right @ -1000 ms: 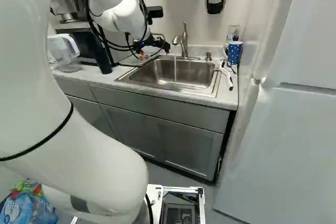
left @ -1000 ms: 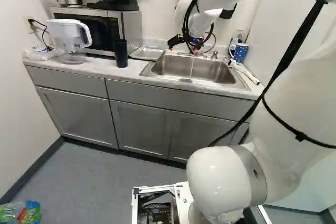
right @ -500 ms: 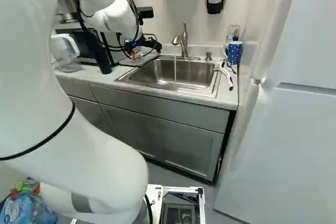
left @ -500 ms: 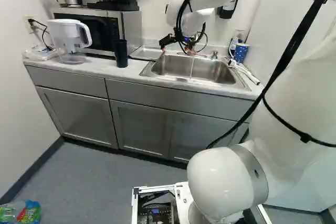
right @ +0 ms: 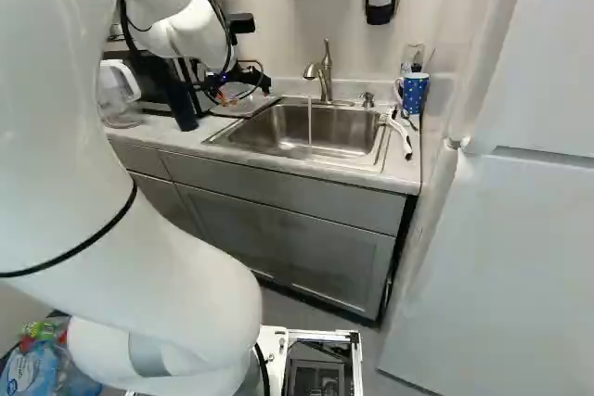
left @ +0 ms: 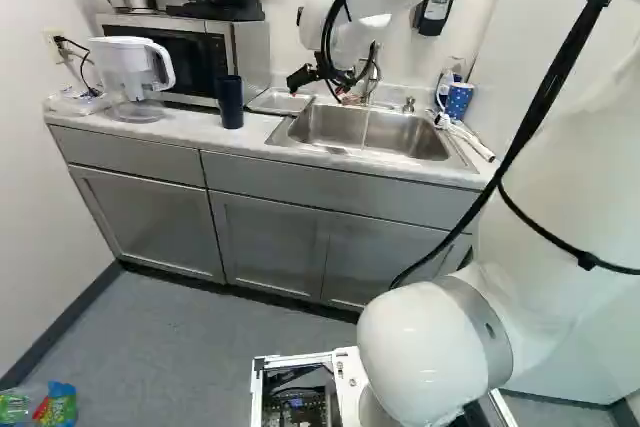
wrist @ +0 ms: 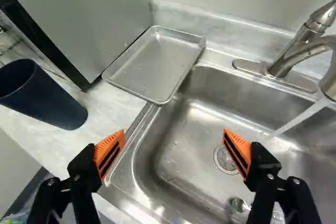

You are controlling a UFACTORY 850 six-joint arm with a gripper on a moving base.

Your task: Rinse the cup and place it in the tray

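"One dark cup (wrist: pixel 44 95), upright on the counter (wrist: pixel 110 106) between the microwave (left: pixel 185 62) and the sink (wrist: pixel 205 93). I take that as ours, rather than the dotted mug (right: pixel 415 93) past the sink. How will it handle?"

"Light, I'd guess, and empty. The wall looks like smooth, matte plastic: stiff enough for a firm hold, though a hard squeeze might flex it. Not very fragile, but tall and easily tipped by a clumsy nudge."

"Where would you hold it?"

"Round the middle, from two opposite sides, leaving the mouth free for water. Its side is round and nearly straight, so off-centre contact could roll it. Once wet, it'll be slipperier."

"And the gripper (wrist: pixel 174 137)?"

"Wide apart, nothing between the fingers. It hangs over the sink's edge, with the cup off to one side. Those orange pads (wrist: pixel 109 153) have ribbed ends, which should help on a slick wall."

"What else is about?"

"Water (wrist: pixel 296 121) already runs from the tap (wrist: pixel 299 51), brushed metal with a curved spout. The sink is satin steel with rounded corners and a round drain (wrist: pixel 226 160). The tray (wrist: pixel 152 64) is shallow, rectangular, dull metal with a raised lip; expect a wet base to slide there. The counter has a pale, mottled finish."
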